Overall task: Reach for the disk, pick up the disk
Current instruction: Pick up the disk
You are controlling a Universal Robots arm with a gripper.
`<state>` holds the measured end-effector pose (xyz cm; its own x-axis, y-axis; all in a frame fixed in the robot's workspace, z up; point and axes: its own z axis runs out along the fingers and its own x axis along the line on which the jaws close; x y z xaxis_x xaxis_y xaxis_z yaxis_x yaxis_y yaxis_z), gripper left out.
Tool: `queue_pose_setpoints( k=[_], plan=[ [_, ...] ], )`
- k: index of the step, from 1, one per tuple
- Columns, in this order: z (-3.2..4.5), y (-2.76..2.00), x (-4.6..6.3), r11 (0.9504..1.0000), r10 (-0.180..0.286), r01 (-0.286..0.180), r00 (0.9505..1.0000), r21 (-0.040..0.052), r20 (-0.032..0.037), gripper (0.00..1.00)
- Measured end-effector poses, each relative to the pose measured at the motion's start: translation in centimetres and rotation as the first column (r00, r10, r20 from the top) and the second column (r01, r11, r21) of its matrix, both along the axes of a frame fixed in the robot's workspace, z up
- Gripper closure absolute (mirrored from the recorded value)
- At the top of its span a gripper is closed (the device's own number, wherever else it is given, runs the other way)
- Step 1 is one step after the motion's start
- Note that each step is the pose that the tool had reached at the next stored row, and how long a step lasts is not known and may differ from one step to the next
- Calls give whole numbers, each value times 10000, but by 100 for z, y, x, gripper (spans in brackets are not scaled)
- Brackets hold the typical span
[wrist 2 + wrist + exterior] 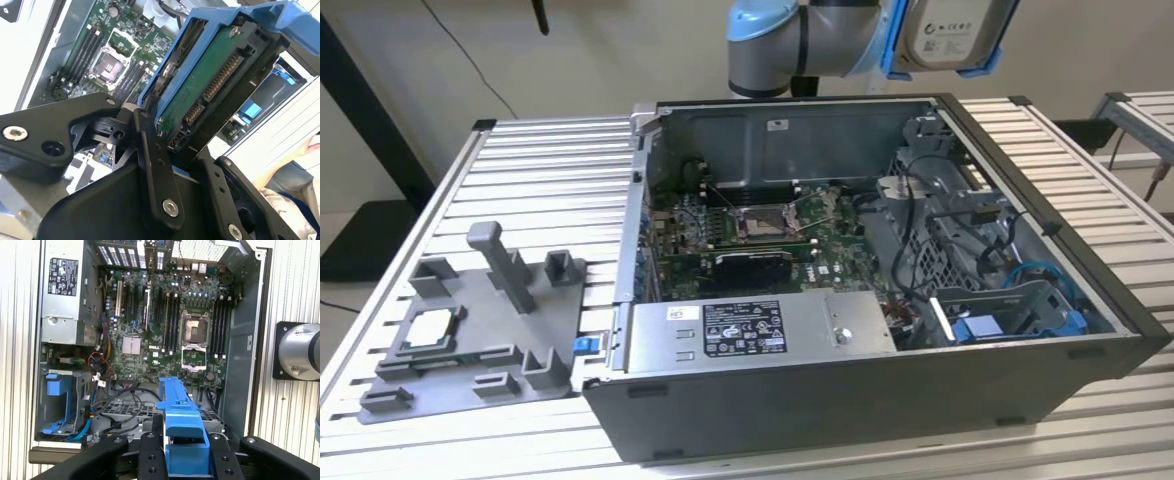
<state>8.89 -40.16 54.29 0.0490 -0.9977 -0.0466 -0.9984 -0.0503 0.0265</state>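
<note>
The disk [954,30] hangs high above the open computer case [854,400], at the back on the exterior view's right, its white label facing the camera and its blue frame showing at both sides. In the second wrist view the disk [200,90] shows its green circuit-board side and connector, and my gripper [180,150] is shut on it with black fingers [150,150] against its edges. The first wrist view looks down along the disk's blue frame [182,420], clamped in my gripper [185,452], with the case far below.
Inside the case lie the motherboard [170,325], a power supply [747,325] and a fixed blue bracket [1041,310]. A grey fixture [480,330] holding a small chip [434,325] sits on the slatted table [547,170]. A person's hand [305,155] shows beside the table.
</note>
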Motion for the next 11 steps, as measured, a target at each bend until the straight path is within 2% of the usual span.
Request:
queue_pose_setpoints(
  k=[11],
  plan=[
    [-30,-270,0,10000,-7,7,10000,1,0,100]
  ],
)
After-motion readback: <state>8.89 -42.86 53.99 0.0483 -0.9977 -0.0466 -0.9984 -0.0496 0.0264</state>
